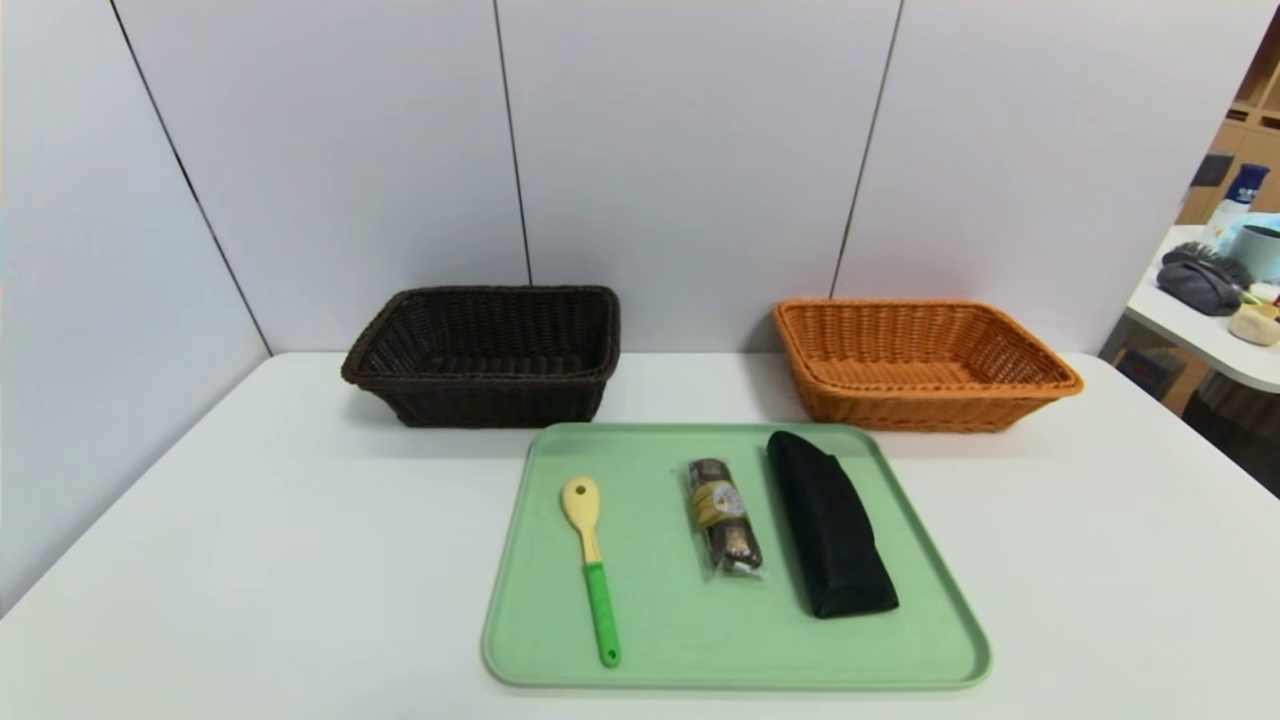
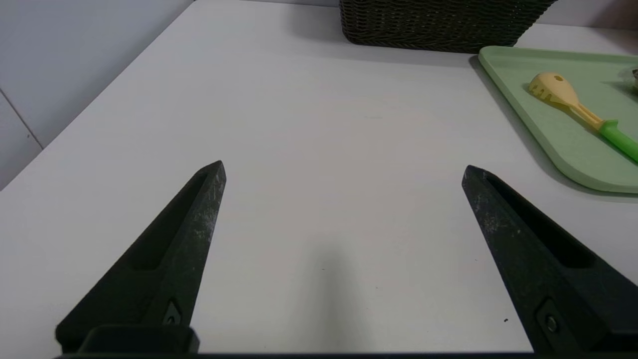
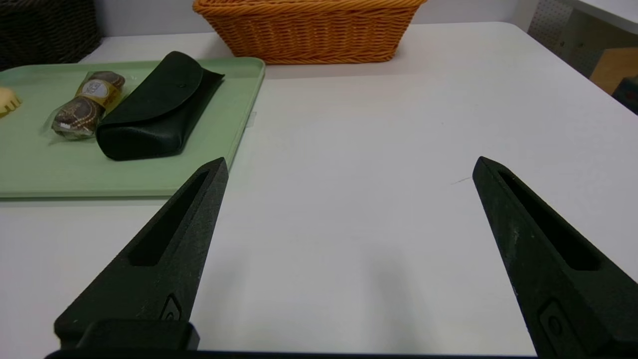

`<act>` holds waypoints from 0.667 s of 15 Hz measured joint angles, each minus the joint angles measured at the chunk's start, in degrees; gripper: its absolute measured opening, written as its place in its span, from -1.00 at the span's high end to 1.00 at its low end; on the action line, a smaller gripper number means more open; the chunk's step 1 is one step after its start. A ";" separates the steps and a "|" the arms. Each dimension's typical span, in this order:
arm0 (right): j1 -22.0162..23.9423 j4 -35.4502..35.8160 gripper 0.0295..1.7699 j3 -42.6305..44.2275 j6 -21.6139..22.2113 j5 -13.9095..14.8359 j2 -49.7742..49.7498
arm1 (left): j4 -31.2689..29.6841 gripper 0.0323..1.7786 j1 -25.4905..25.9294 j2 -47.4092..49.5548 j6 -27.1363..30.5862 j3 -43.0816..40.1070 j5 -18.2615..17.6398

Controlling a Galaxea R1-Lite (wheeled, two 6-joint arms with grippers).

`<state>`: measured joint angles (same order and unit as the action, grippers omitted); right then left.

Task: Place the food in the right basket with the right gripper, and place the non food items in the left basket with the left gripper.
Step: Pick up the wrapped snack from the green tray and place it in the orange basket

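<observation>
Left claw (image 2: 344,172) and right claw (image 3: 349,167) gape wide, holding nothing

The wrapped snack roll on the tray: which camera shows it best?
The head view: the wrapped snack roll lies whole and unblocked on the green tray, between the spoon and the black case. The right wrist view shows it obliquely beside the case. The left wrist view catches only a sliver at the frame edge.
</observation>
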<state>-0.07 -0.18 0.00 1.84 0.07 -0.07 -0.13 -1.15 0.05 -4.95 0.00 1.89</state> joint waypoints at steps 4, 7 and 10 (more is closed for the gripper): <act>0.00 0.02 -0.92 0.00 -0.05 0.02 0.00 | 0.04 -0.90 0.00 0.00 0.07 0.00 0.00; 0.00 0.05 -0.92 0.00 -0.30 0.00 0.00 | 0.06 -0.90 0.00 0.00 0.00 0.00 0.00; -0.02 -0.41 -0.92 0.05 -0.16 0.09 0.00 | -0.05 -0.90 0.00 0.00 -0.23 0.00 0.11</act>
<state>-0.10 -0.60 0.05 1.68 0.16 -0.07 -0.18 -1.15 0.05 -5.18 0.00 2.00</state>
